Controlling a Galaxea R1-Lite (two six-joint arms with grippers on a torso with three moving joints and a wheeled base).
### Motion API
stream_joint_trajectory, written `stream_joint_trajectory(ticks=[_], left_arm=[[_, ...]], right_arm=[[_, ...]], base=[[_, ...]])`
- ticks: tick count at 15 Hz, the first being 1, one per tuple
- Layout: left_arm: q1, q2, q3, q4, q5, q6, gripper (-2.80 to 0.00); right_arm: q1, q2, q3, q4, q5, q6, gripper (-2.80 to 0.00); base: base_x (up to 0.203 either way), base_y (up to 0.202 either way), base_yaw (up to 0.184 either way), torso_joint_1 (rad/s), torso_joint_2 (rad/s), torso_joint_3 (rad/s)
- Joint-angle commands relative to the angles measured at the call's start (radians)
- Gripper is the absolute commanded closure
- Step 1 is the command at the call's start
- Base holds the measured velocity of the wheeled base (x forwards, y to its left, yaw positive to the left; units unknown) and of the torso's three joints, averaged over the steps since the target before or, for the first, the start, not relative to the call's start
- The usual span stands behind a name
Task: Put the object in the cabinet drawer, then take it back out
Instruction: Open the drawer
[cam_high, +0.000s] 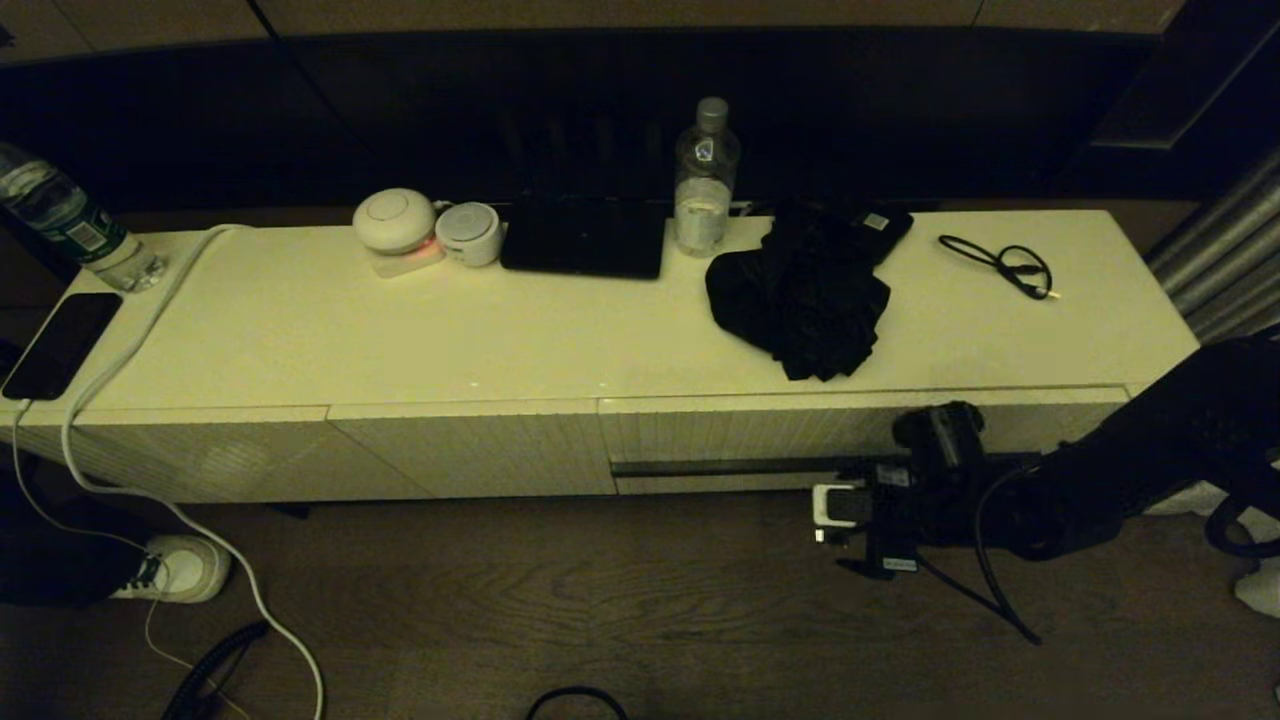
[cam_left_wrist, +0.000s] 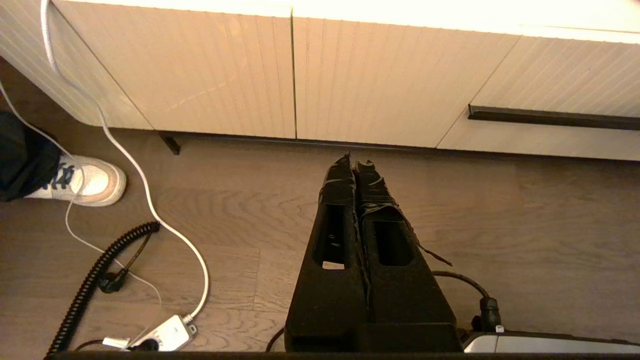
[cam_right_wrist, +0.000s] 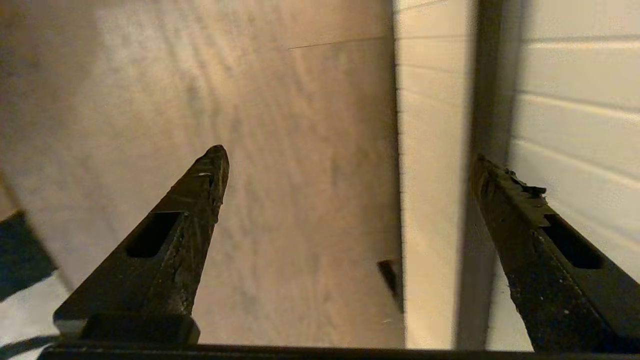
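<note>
Reaching in low from the right, the right gripper (cam_right_wrist: 350, 160) spreads its 2 fingers wide at the cabinet drawer's (cam_high: 860, 430) dark handle strip (cam_high: 740, 467). The left gripper (cam_left_wrist: 356, 162) hangs pressed together above the floor. The object (cam_high: 800, 290) lies on the cabinet top.

Green-labelled bottle (cam_high: 60, 225) cut by left edge, drawer interior hidden behind cabinet drawer (cam_high: 760, 440) front.

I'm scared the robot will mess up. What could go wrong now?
The right gripper is open at the drawer's dark handle strip, with one finger against it; it might slip off instead of pulling. The black bundle sits near the cabinet top's front edge, touching the water bottle, so grabbing it carelessly might tip that.
</note>
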Motion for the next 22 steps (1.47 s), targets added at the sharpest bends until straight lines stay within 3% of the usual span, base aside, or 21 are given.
stream_joint_trajectory(ticks=[1, 10, 22], left_arm=[[0.000, -0.002, 0.000, 0.000, 0.001, -0.001, 0.00], [0.000, -0.002, 0.000, 0.000, 0.001, -0.001, 0.00], [0.000, -0.002, 0.000, 0.000, 0.001, -0.001, 0.00]], right_arm=[[-0.006, 0.002, -0.028, -0.003, 0.003, -0.006, -2.80], [-0.031, 0.073, -0.138, 0.010, -0.008, -0.007, -2.80], [-0.036, 0.135, -0.152, 0.032, -0.025, -0.005, -2.80]], base=[[0.000, 0.000, 0.000, 0.000, 0.00, 0.000], [0.000, 0.000, 0.000, 0.000, 0.00, 0.000], [0.000, 0.000, 0.000, 0.000, 0.00, 0.000]])
